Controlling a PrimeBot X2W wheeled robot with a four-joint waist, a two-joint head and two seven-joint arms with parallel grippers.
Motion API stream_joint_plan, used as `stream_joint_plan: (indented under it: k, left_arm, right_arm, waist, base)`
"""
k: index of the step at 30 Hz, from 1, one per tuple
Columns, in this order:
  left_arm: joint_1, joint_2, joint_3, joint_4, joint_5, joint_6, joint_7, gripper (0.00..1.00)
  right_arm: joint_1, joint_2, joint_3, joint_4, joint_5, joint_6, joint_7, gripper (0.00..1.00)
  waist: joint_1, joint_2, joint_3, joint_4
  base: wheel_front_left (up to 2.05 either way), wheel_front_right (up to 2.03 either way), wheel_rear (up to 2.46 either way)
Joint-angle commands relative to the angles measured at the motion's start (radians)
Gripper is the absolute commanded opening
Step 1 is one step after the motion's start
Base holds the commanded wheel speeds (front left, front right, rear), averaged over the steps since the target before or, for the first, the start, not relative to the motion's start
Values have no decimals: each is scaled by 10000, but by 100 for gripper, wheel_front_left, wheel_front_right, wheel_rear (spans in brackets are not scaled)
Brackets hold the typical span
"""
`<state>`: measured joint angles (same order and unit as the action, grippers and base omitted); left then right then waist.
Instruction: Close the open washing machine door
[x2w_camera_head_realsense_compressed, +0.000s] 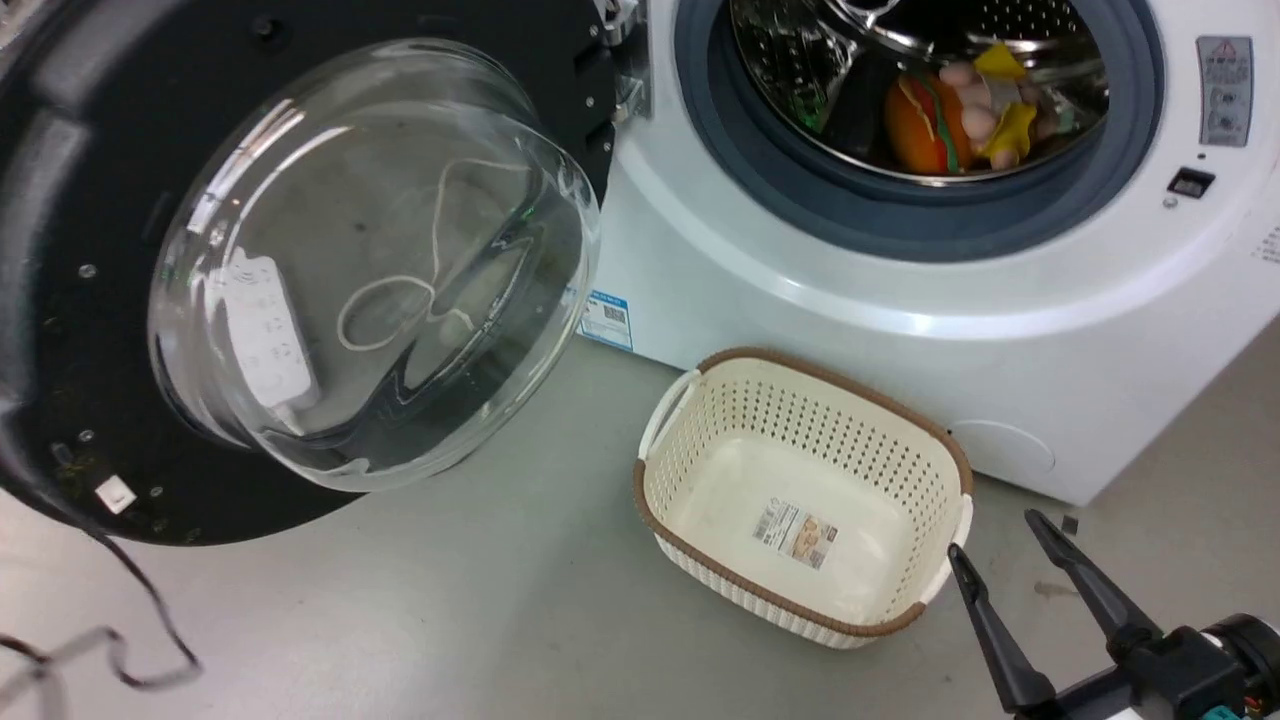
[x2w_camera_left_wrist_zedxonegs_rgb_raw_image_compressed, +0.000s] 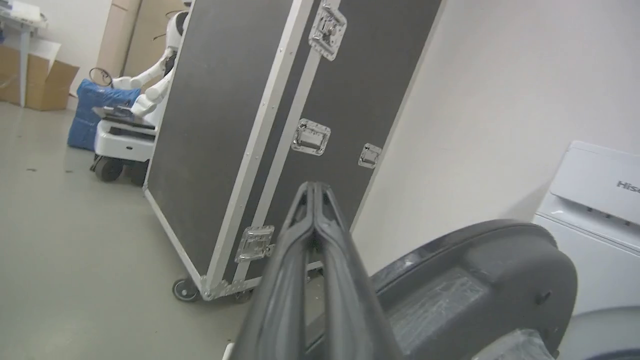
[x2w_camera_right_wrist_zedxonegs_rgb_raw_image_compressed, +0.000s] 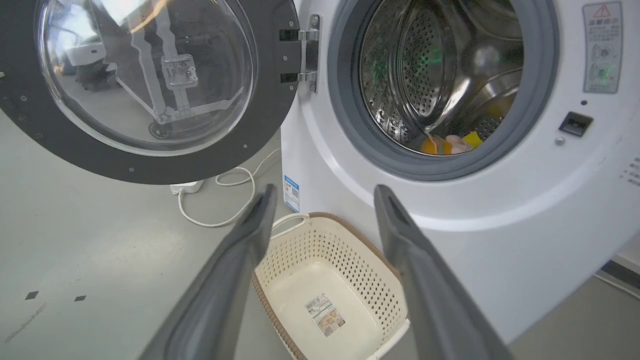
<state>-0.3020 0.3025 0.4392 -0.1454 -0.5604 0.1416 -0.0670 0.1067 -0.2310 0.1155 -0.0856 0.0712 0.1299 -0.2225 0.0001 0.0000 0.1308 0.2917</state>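
Observation:
The washing machine door (x2w_camera_head_realsense_compressed: 90, 250) stands swung wide open to the left of the white machine (x2w_camera_head_realsense_compressed: 800, 290), its black rim around a bulging glass bowl (x2w_camera_head_realsense_compressed: 370, 260). The right wrist view shows the door (x2w_camera_right_wrist_zedxonegs_rgb_raw_image_compressed: 150, 165) hinged at the machine's left side. In the left wrist view the door's dark outer rim (x2w_camera_left_wrist_zedxonegs_rgb_raw_image_compressed: 480, 265) lies just right of my left gripper (x2w_camera_left_wrist_zedxonegs_rgb_raw_image_compressed: 315, 187), whose fingers are shut together with nothing between them. My right gripper (x2w_camera_head_realsense_compressed: 990, 545) is open, low at the right beside the basket, also seen as my right gripper (x2w_camera_right_wrist_zedxonegs_rgb_raw_image_compressed: 325, 192) in its own view.
A cream perforated basket (x2w_camera_head_realsense_compressed: 690, 400) sits on the floor before the machine, empty. Soft toys (x2w_camera_head_realsense_compressed: 960, 110) lie in the steel drum. A power strip and white cable (x2w_camera_right_wrist_zedxonegs_rgb_raw_image_compressed: 220, 200) lie under the door. A large black flight case (x2w_camera_left_wrist_zedxonegs_rgb_raw_image_compressed: 240, 140) and another white robot (x2w_camera_left_wrist_zedxonegs_rgb_raw_image_compressed: 140, 100) stand behind.

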Motion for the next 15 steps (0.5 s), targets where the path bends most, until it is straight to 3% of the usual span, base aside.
stream_joint_plan:
  k: [1,5,11,15]
  left_arm:
    - [-386,231,233,297,-417,130,397,0]
    - [-1235,1046,563,1654,-1387,508,1959,0]
    - [-2324,1159,1125,3249,-3759,1227,4638,0]
    - [-2429,1184,1356,3444,-5098,1395,6342,0]
  right_arm:
    - [-126,-121,30,-84,68,7,-100,100]
    - [-197,-298,90,-151,166,7,-186,100]
    - [-321,-533,275,-220,299,8,-314,100]
    - [-390,-672,339,-229,395,8,-391,100]
  waist:
    - [-1,0,130,-58]
    - [-1,0,361,-103]
    - [-1,0,635,-168]
    - [-1,0,755,-230]
  base:
    - [0,0,0]
    - [0,0,0]
    - [0,0,0]
    - [0,0,0]
